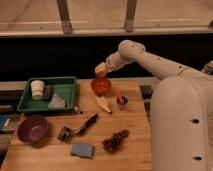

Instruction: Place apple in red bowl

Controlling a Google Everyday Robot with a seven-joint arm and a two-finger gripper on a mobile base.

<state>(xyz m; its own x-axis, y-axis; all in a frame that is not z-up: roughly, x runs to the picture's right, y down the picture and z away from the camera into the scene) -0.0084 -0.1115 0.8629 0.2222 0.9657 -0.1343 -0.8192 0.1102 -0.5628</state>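
Note:
My gripper (100, 68) is the small yellow-orange thing at the tip of my arm (102, 70), in the air at the back of the wooden table. The gripper is opening. The red bowl (100, 86) is a small glossy orange-red bowl that sits on the table directly below the gripper, with a small gap between them. My white arm reaches in from the right.
A pale banana-like piece (103, 104) and a small dark cup (121, 100) lie just in front of the bowl. A green tray (64, 85) with a white cup (37, 89) stands at the left. A purple bowl (33, 129), black brush (80, 127), grey sponge (82, 149) and grapes (115, 141) lie nearer the front.

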